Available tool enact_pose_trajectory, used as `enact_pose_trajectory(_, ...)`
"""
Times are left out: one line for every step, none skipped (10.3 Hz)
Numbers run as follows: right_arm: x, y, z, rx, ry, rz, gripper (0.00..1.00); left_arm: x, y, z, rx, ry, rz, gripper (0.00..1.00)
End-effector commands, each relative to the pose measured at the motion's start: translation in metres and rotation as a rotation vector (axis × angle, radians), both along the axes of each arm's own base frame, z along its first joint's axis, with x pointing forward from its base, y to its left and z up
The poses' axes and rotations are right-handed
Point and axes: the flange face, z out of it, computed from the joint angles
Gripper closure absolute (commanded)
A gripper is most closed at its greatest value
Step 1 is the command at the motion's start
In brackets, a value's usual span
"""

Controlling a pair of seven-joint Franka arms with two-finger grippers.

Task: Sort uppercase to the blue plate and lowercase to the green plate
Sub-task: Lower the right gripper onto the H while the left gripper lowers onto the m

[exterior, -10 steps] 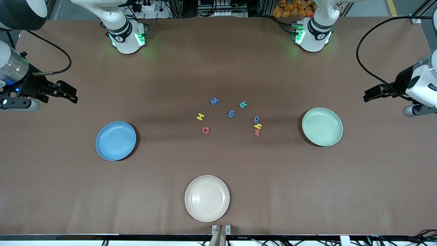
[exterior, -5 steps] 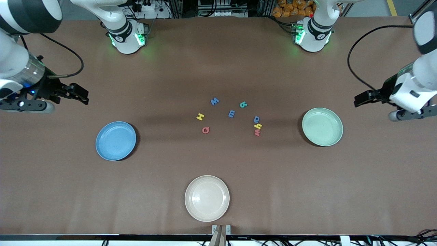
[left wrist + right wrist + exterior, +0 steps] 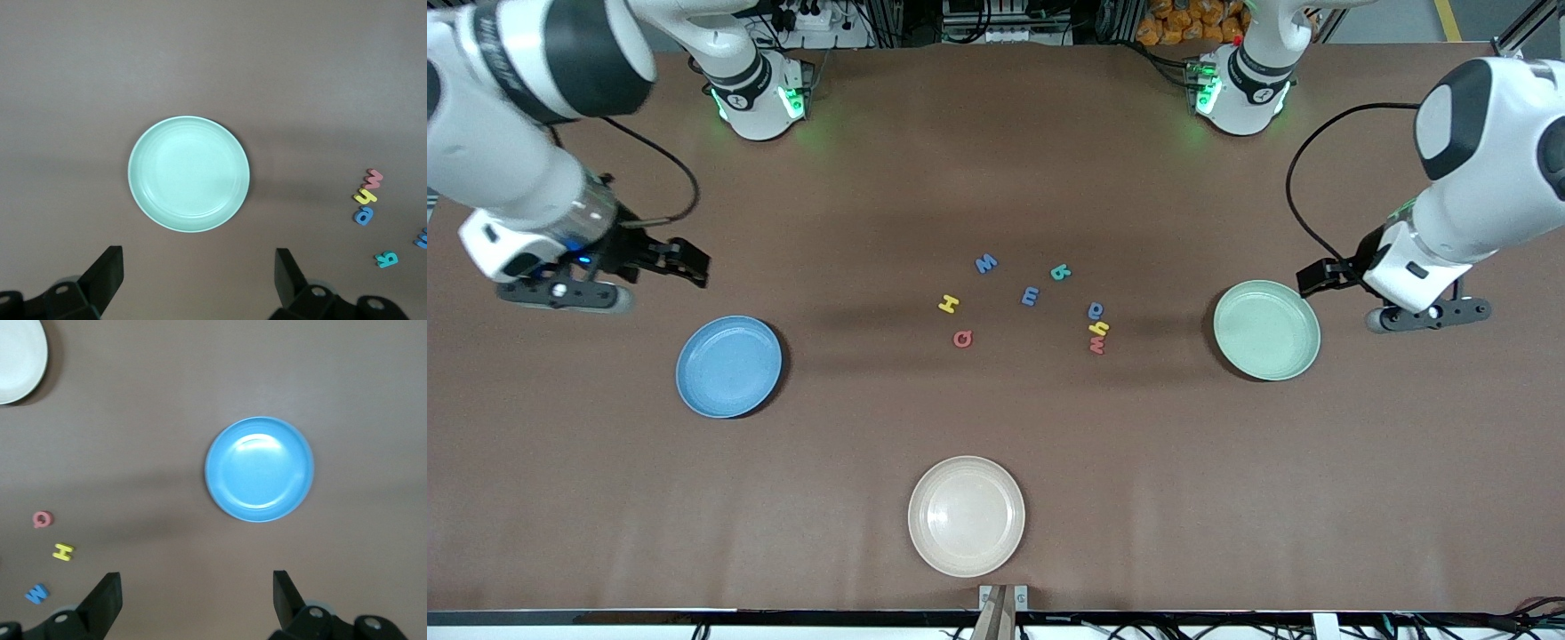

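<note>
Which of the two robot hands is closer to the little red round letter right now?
The right gripper is somewhat closer to the red round letter, hovering just past the blue plate. The left gripper hangs by the green plate's rim at the other end. Both are open.

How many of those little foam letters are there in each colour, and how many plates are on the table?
Blue foam letters: 3
Yellow foam letters: 2
Red foam letters: 2
Teal foam letter: 1
Round shallow plates: 3, blue, pale green, cream
Total: 8 letters and 3 plates, 11 things.
</note>
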Motion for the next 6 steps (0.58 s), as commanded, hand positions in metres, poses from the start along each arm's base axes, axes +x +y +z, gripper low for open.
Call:
enact_pose_trajectory(-0.006,0.043,-0.049,0.008,0.01,-0.038,0.0,-0.012,-0.046,-0.019,0.018,-0.026,0.031,0.0)
enact_pose_trajectory(-0.008,0.063,-0.07,0.013,0.012,-0.043,0.0,-0.012,-0.066,-0.028,0.013,-0.033,0.029,0.0)
enact_pose_trajectory(-0.013,0.087,-0.09,0.019,0.007,-0.065,0.0,-0.012,-0.08,-0.042,0.009,-0.028,0.019,0.0)
enact_pose_trajectory(-0.019,0.107,-0.111,0.019,0.003,-0.084,0.0,-0.013,-0.098,-0.057,0.002,-0.029,-0.008,0.0)
enact_pose_trajectory(-0.028,0.129,-0.131,0.002,0.001,-0.085,0.0,-0.012,-0.115,-0.073,-0.007,-0.044,-0.018,0.0)
enact_pose_trajectory(-0.034,0.148,-0.148,-0.014,0.002,-0.098,0.0,-0.009,-0.126,-0.09,-0.016,-0.054,-0.002,0.0)
